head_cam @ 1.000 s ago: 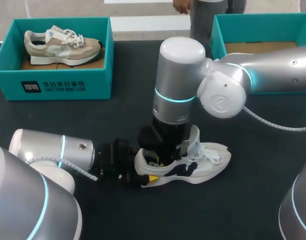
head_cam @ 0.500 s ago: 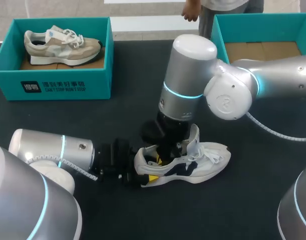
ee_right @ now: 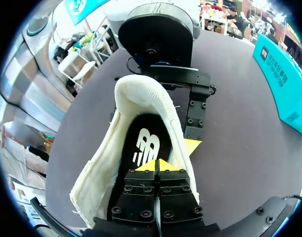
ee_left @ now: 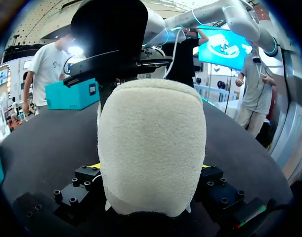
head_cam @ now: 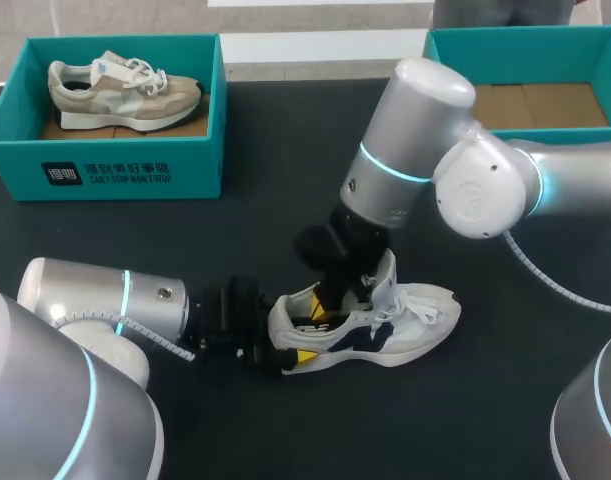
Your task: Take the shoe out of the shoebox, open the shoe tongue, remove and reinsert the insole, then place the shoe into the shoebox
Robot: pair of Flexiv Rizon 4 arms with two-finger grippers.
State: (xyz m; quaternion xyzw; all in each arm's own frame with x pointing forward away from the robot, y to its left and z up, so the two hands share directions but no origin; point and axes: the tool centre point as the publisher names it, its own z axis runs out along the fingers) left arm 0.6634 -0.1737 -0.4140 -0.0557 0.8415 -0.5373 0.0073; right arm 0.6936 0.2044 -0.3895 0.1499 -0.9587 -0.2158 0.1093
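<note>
A white shoe (head_cam: 395, 325) with a dark side logo lies on the black table, its toe to the right. My left gripper (head_cam: 283, 338) has the shoe's heel (ee_left: 151, 148) between its wide-set fingers, one yellow tip against each side. My right gripper (head_cam: 330, 300) reaches down into the shoe's opening behind the raised tongue (head_cam: 387, 275). In the right wrist view its yellow tips (ee_right: 157, 165) are pressed together on the black insole (ee_right: 143, 143). The insole lies flat in the shoe, and nothing shows between those tips. One left finger (ee_right: 195, 118) runs along the shoe's outer wall.
A teal shoebox (head_cam: 105, 170) at the back left holds a beige shoe (head_cam: 125, 90). A second teal shoebox (head_cam: 437, 70) at the back right shows only its cardboard floor. My right arm's white cable (head_cam: 545, 275) hangs over the table on the right.
My right arm's wrist has swung right and tilted, while its fingers stayed inside the shoe and came together. The shoe and my left arm have not moved.
</note>
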